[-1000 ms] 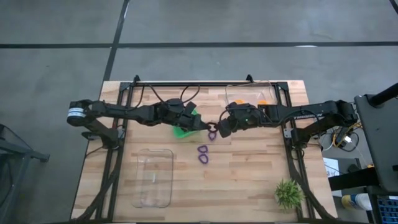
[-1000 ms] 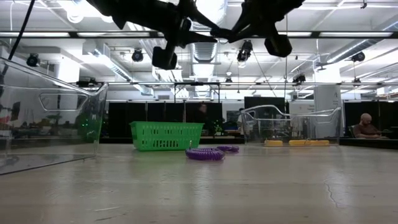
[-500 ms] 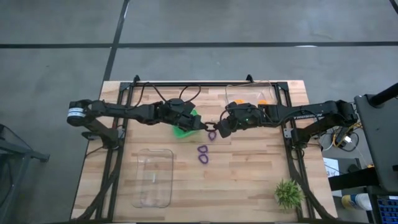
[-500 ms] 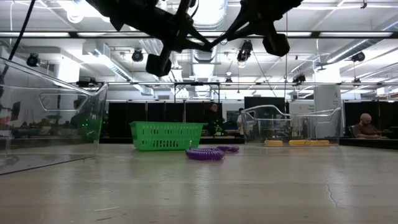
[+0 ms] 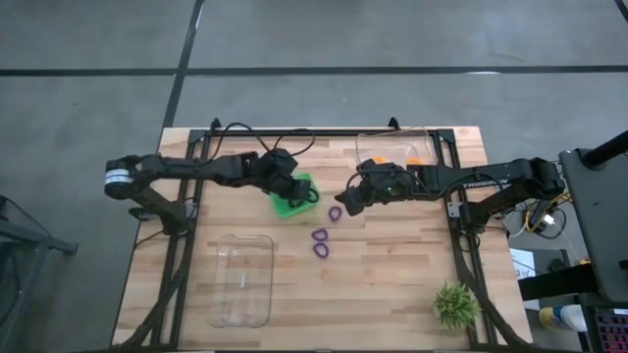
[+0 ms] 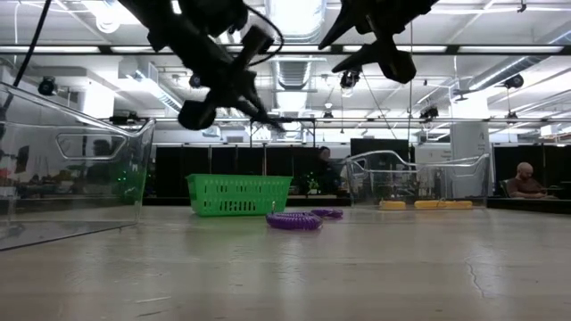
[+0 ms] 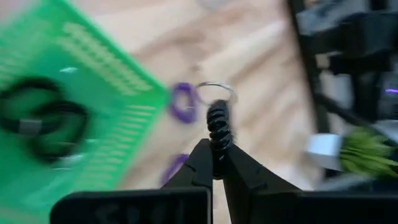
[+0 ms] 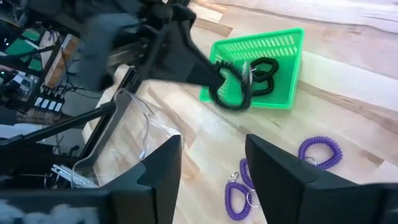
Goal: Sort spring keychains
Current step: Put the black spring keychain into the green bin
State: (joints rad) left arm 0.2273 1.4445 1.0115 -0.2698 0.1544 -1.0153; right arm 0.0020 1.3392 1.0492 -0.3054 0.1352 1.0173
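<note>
My left gripper [image 5: 305, 193] is shut on a black spring keychain [image 8: 234, 92] above the green bin [image 5: 286, 205]; its metal ring [image 7: 216, 91] shows in the left wrist view. More black keychains [image 7: 42, 118] lie in that bin. My right gripper [image 8: 212, 142] is open in the air just right of the bin, above the purple keychains and touching nothing. Three purple keychains [image 5: 335, 213], [image 5: 320, 235], [image 5: 321, 250] lie flat on the wood. Orange keychains [image 5: 416, 161] lie in the clear bin at the far right. My left gripper pinches the black keychain's coil [image 7: 216, 132] between its two fingertips. The fingers slant down from the table's left. The loop is lifted clear and hangs past the tips over the green bin [image 8: 273, 43].
A clear bin [image 5: 243, 277] stands near left, another clear bin [image 5: 392, 149] far right. A small green spiky plant [image 5: 455, 306] sits at the near right corner. Bare wood lies between the purple keychains and the plant. People show in the room behind.
My left gripper has drawn away from my right gripper toward the table's left, sunk and tipped downward, carrying the black keychain over the green bin. My right gripper has stayed about where it was.
</note>
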